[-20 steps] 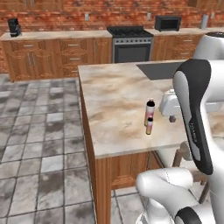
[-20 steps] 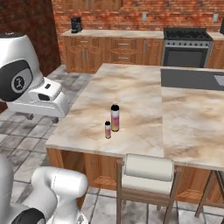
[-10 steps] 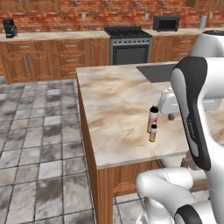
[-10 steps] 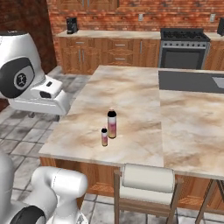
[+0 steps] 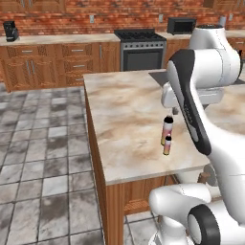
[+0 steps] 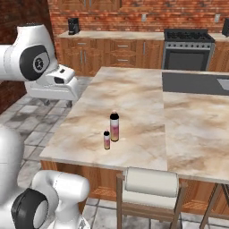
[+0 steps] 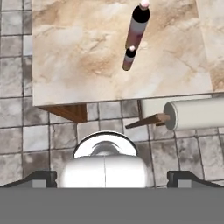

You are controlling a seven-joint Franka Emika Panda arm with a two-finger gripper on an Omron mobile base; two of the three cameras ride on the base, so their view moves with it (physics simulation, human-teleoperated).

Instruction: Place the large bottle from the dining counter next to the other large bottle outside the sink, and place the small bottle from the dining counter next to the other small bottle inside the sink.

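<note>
The large bottle [image 5: 167,129] [image 6: 114,127] [image 7: 138,26] stands upright on the dining counter [image 5: 124,110] [image 6: 134,103] [image 7: 87,48], toward the counter's near edge and closer to its left corner than its right in the right base view. The small bottle [image 5: 167,145] [image 6: 107,140] [image 7: 129,58] stands upright just beside it, on the side nearer that edge; the two are close but apart. The fingers [image 7: 43,177] are spread wide with nothing between them, hanging high above the tiled floor [image 7: 43,127] off the counter's near edge, well apart from both bottles. A stool [image 6: 150,188] [image 7: 192,113] sits against that edge. The sink's dark surround [image 6: 194,83] lies at the counter's far right.
</note>
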